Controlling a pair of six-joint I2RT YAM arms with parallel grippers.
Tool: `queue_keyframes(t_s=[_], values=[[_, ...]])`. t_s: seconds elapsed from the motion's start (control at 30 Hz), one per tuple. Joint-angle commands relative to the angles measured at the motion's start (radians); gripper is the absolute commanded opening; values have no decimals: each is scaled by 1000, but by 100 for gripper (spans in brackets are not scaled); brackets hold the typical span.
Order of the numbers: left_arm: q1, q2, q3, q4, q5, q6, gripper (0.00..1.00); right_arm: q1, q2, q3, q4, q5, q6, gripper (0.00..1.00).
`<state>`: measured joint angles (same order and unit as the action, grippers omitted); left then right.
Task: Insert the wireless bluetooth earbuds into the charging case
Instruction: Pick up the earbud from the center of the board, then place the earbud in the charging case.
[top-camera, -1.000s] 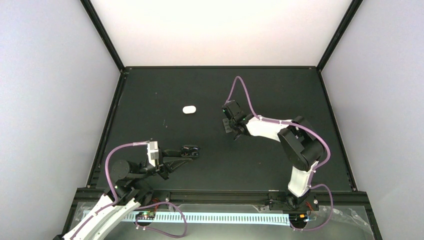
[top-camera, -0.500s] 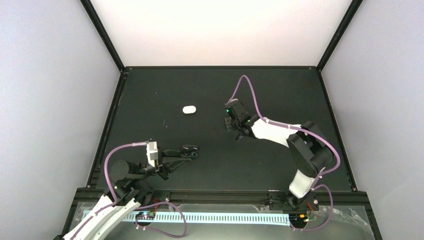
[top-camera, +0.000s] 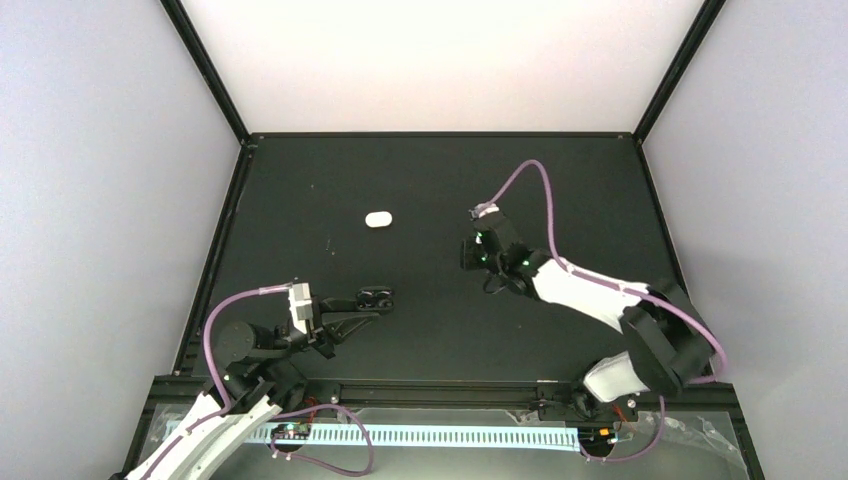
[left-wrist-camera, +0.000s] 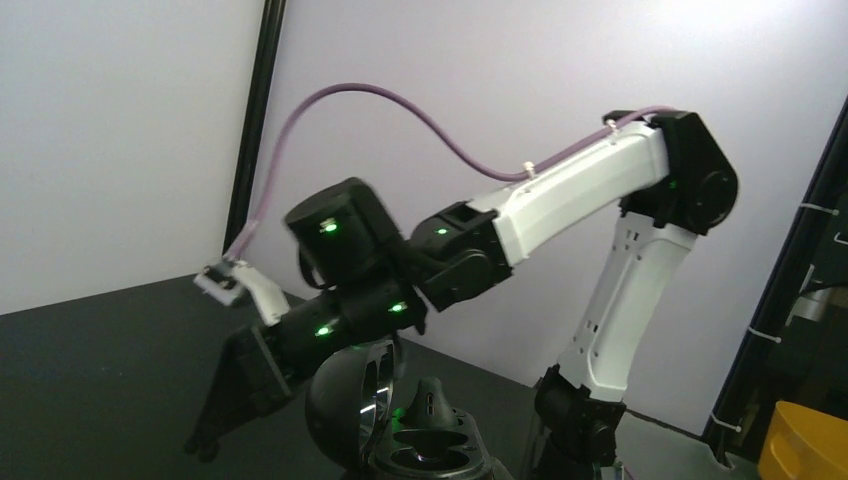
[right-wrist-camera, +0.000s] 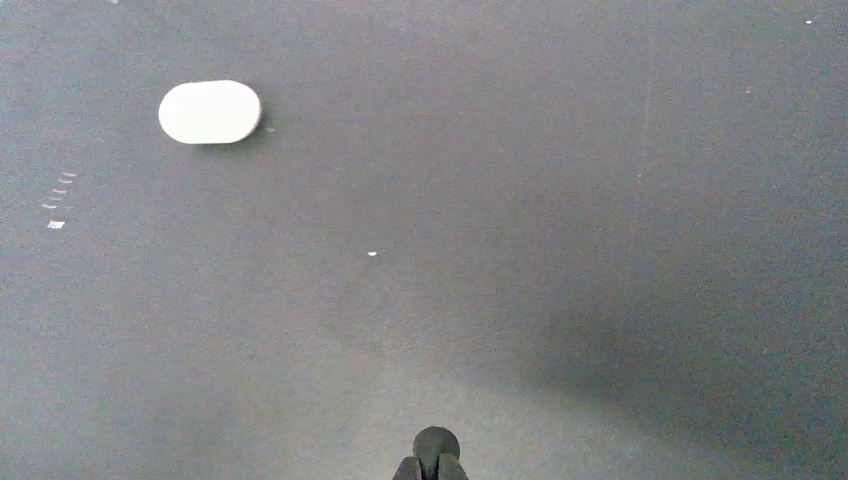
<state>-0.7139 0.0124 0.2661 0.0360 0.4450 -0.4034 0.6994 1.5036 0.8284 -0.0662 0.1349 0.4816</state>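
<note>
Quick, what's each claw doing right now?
Left gripper: closed, holding the black case.
Right gripper: closed, pinching what looks like a black earbud.

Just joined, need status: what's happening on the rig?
The left gripper is shut on an open black charging case, holding it at the table's front left. The right gripper is shut, apparently on a black earbud, above the table's middle. A closed white case lies farther back. No other earbuds clearly visible.

The lower edge of my right wrist view cuts my right pincer (right-wrist-camera: 435, 466) down to its closed tips; the dark knob (right-wrist-camera: 436, 443) there looks like an earbud. My left wrist view crops the black case (left-wrist-camera: 428, 452) at the bottom.
</note>
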Motion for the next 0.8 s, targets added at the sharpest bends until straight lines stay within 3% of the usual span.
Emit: queue_keyframes(t_s=[0.0, 0.23, 0.4, 0.77], values=[[-3, -41, 39, -14, -19, 16, 2, 22, -169, -84, 139, -61, 112, 1], [-4, 14, 56, 33, 13, 23, 1, 79, -491, -171, 182, -234, 88, 1], [-4, 51, 53, 90, 29, 30, 1, 145, -664, -176, 88, -275, 29, 1], [-4, 147, 84, 182, 103, 67, 2, 152, -877, -121, 11, -509, -26, 1]])
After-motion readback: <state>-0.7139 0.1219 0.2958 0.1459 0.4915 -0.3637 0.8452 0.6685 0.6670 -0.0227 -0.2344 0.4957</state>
